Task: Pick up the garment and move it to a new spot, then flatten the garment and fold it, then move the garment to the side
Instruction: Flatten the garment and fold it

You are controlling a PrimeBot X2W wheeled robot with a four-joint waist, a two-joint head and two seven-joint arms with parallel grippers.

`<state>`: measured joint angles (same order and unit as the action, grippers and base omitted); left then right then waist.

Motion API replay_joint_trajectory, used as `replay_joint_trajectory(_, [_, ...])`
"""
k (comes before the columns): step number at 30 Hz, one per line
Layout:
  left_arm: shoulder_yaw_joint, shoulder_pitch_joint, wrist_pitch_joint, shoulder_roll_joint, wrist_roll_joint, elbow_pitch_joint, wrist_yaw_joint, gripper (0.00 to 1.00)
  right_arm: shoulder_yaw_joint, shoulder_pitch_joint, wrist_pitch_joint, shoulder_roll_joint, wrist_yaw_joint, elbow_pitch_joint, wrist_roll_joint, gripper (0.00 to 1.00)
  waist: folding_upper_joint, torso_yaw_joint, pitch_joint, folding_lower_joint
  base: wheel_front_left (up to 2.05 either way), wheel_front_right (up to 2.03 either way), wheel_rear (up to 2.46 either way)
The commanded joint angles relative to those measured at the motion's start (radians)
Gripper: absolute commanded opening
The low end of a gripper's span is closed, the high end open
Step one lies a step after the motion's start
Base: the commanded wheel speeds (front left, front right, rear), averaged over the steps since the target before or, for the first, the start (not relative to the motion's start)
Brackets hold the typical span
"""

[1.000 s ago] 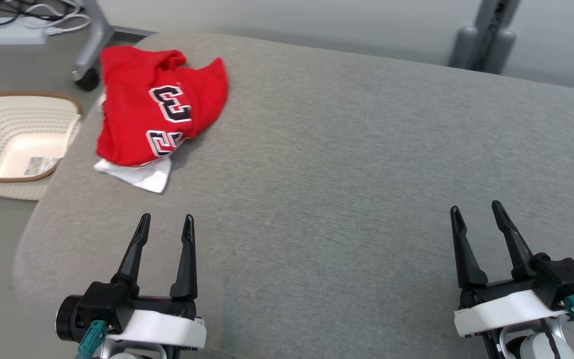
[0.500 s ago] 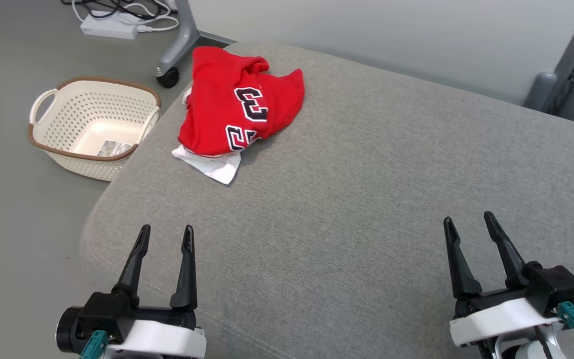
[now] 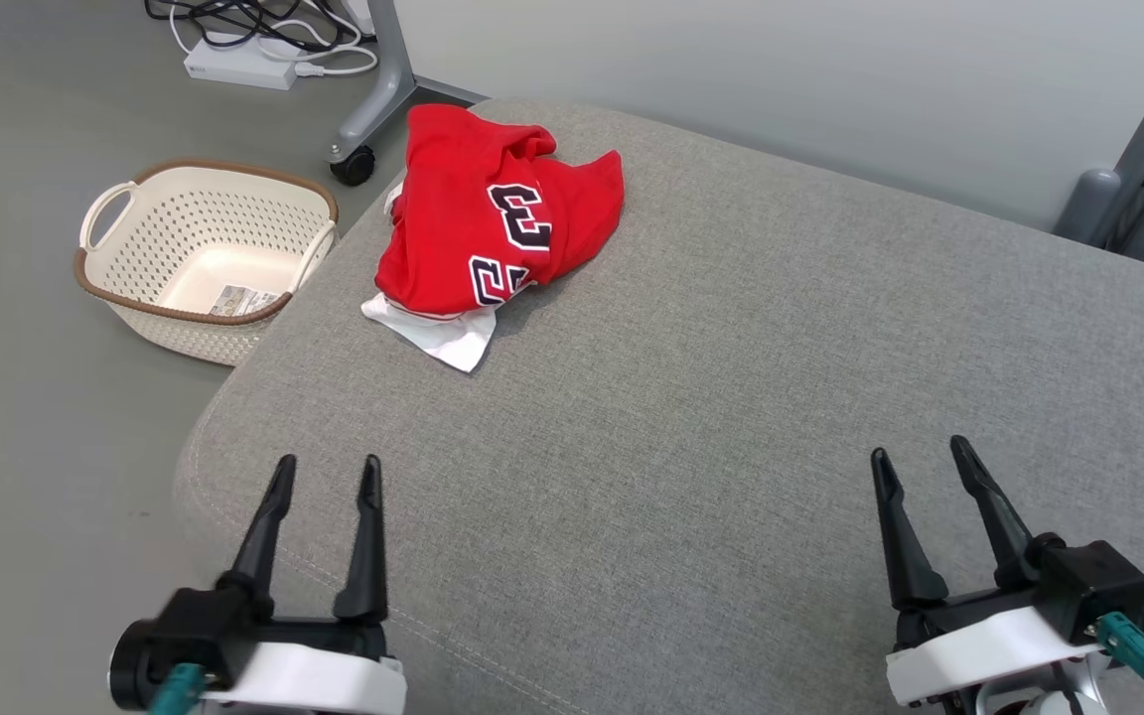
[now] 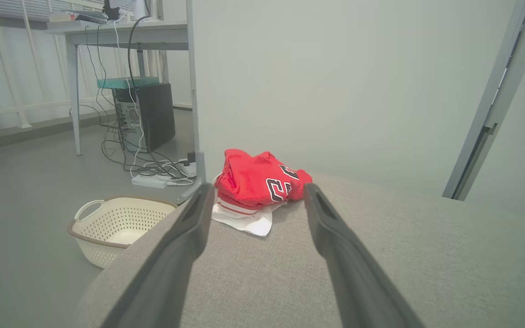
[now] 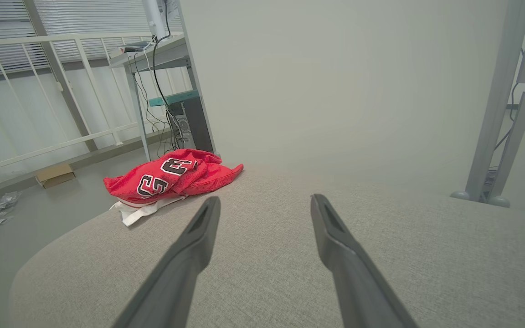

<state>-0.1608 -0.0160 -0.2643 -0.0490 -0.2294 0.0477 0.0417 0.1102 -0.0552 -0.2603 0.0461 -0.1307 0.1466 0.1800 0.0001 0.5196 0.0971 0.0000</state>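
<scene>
we see one red garment (image 3: pixel 493 233) crumpled at the far left corner of the grey cushion (image 3: pixel 731 397), its long axis running away from us and its white edge nearest us. our left claw (image 3: pixel 327 463) and right claw (image 3: pixel 919 449) gape wide, holding nothing, well apart from it. one basket (image 3: pixel 195 338) sits on the floor (image 3: pixel 36 447).

Garment (image 3: pixel 473 228): red jersey, black-and-white numerals, white fabric poking from under near edge. Crumpled heap, unfolded, lying loose. Well ahead of left gripper (image 3: pixel 328 462) jaws, slightly right; far ahead-left of right gripper (image 3: pixel 918 449) jaws. Touching neither.
</scene>
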Motion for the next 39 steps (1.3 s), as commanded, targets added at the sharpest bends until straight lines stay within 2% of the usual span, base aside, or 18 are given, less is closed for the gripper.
replay_joint_trajectory(1, [0.008, -0.009, 0.001, -0.004, -0.020, -0.003, 0.007, 1.00, 0.006, 0.005, -0.005, 0.006, 0.000, 0.000, -0.005, 1.00, -0.0001, 0.001, 0.002, 0.0000, 0.00, 0.00, 0.00])
replay_joint_trajectory(2, [0.020, -0.011, 0.001, -0.005, -0.066, -0.006, 0.016, 1.00, 0.011, 0.004, -0.005, 0.007, 0.000, -0.001, -0.012, 1.00, -0.0001, 0.001, 0.004, 0.0000, 0.00, 0.00, 0.00])
replay_joint_trajectory(4, [0.012, 0.008, 0.001, -0.002, -0.036, -0.019, 0.004, 1.00, 0.016, -0.002, -0.005, 0.007, 0.000, -0.006, -0.026, 1.00, -0.0001, -0.001, 0.013, 0.0000, 0.00, 0.00, 0.00])
replay_joint_trajectory(8, [0.028, 0.047, 0.001, -0.004, -0.088, -0.020, 0.007, 1.00, 0.021, -0.029, -0.005, 0.006, 0.000, -0.019, -0.068, 1.00, -0.0001, -0.010, 0.061, 0.0000, 0.00, 0.00, 0.00])
replay_joint_trajectory(15, [0.085, 0.284, 0.001, -0.003, -0.116, 0.153, -0.085, 1.00, 0.043, -0.103, -0.005, 0.032, 0.000, -0.071, -0.158, 1.00, -0.0001, -0.047, 0.226, 0.0000, 0.00, 0.00, 0.00])
replay_joint_trajectory(19, [0.102, 0.478, 0.018, -0.047, -0.135, 0.326, -0.126, 1.00, 0.058, -0.150, -0.001, 0.045, 0.000, -0.100, -0.173, 1.00, -0.0001, -0.082, 0.300, 0.0000, 0.00, 0.00, 0.00])
replay_joint_trajectory(25, [0.112, 0.768, 0.249, -0.104, -0.227, 0.552, -0.156, 1.00, 0.073, -0.194, 0.013, 0.060, 0.000, -0.142, -0.194, 1.00, -0.0001, -0.130, 0.392, 0.0000, 0.00, 0.00, 0.00])
replay_joint_trajectory(26, [0.112, 0.768, 0.249, -0.104, -0.227, 0.552, -0.156, 1.00, 0.073, -0.194, 0.013, 0.060, 0.000, -0.142, -0.194, 1.00, -0.0001, -0.130, 0.392, 0.0000, 0.00, 0.00, 0.00])
replay_joint_trajectory(32, [0.111, 0.980, 0.417, -0.157, -0.265, 0.720, -0.160, 1.00, 0.105, -0.225, 0.017, 0.061, 0.000, -0.153, -0.198, 1.00, -0.0001, -0.187, 0.456, 0.0000, 0.00, 0.00, 0.00])
replay_joint_trajectory(36, [0.095, 1.059, 0.507, -0.189, -0.262, 0.824, -0.161, 1.00, 0.138, -0.239, 0.012, 0.056, 0.000, -0.139, -0.196, 1.00, -0.0001, -0.220, 0.481, 0.0000, 0.00, 0.00, 0.00])
replay_joint_trajectory(39, [0.084, 1.107, 0.537, -0.216, -0.255, 0.877, -0.163, 1.00, 0.146, -0.242, 0.008, 0.051, 0.000, -0.127, -0.193, 1.00, -0.0001, -0.241, 0.497, 0.0000, 0.00, 0.00, 0.00])
